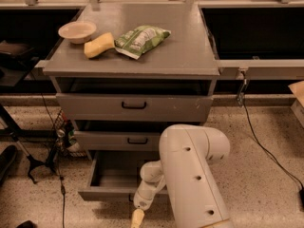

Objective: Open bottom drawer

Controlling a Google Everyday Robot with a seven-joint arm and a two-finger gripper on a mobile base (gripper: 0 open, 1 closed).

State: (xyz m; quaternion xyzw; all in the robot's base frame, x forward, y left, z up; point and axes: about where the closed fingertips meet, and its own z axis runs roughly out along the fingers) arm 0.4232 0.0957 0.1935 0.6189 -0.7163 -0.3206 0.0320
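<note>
The bottom drawer (102, 192) of the grey cabinet stands pulled out toward me, its plain grey inside showing. Its front panel faces the floor edge of the view and its handle is hidden behind my arm. My gripper (137, 218) hangs at the end of the white arm, just in front of the drawer's front panel, near its middle, at the bottom edge of the view. The middle drawer (95, 140) and the top drawer (95, 107) are closed, each with a black bar handle.
On the cabinet top (190, 46) lie a beige bowl (77, 31), a yellow sponge-like block (99, 45) and a green snack bag (140, 39). A black stand (19, 146) and cables are on the floor at the left; a cable (266, 146) runs at the right.
</note>
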